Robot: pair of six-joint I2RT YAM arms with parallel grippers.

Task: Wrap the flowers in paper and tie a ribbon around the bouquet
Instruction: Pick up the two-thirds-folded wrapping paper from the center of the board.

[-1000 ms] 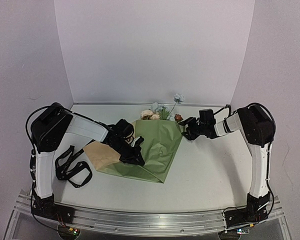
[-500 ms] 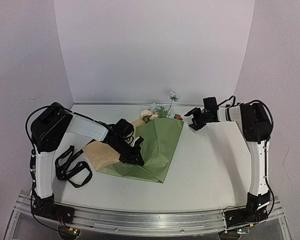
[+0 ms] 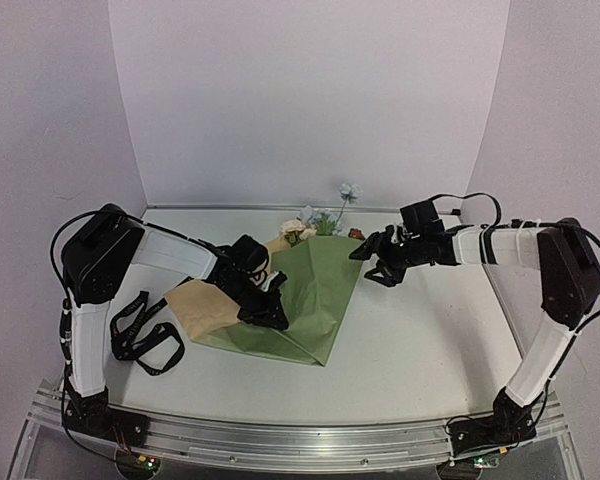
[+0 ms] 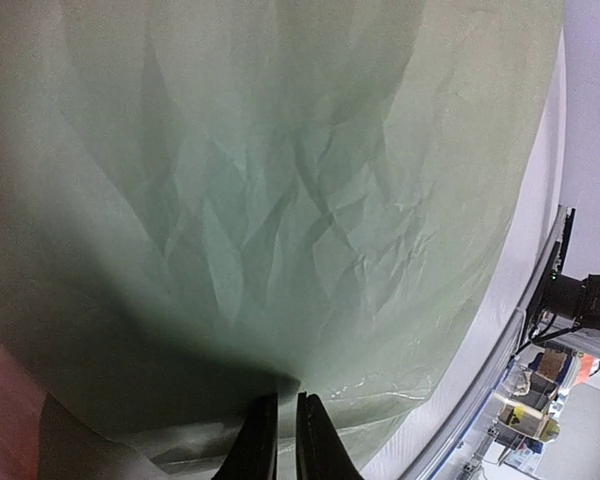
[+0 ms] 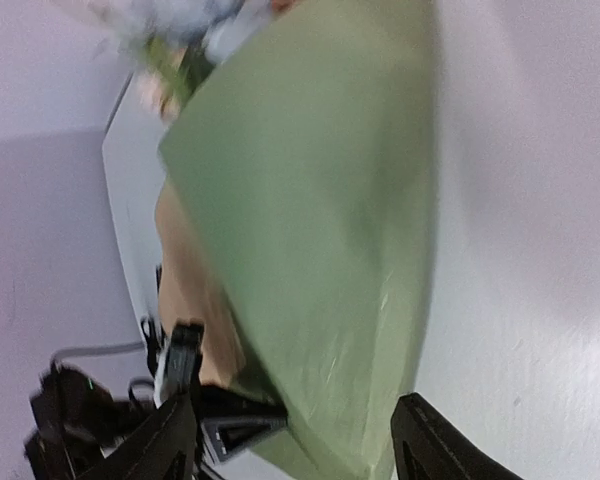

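Observation:
The olive-green paper (image 3: 315,290) lies folded over the flowers (image 3: 315,222), whose pale blue and cream blooms stick out at its far end, so the bouquet is a loose cone. A tan reverse flap (image 3: 202,305) shows at the left. My left gripper (image 3: 270,315) rests on the paper's left fold. In the left wrist view its jaws (image 4: 280,435) are almost together on the creased paper (image 4: 310,200). My right gripper (image 3: 370,265) hovers open at the paper's far right corner, empty. The right wrist view shows the paper (image 5: 320,230) below the spread right gripper (image 5: 300,440). The black ribbon (image 3: 140,335) lies looped at the left.
The white table (image 3: 430,330) is walled in white at the back and on both sides. An aluminium rail (image 3: 280,440) runs along the near edge. The left arm's wrist (image 5: 220,420) shows dark beside the tan flap in the right wrist view.
The right arm has stretched out from the back right and brought its open gripper forward to the paper's far right corner. The left arm has stayed put on the paper.

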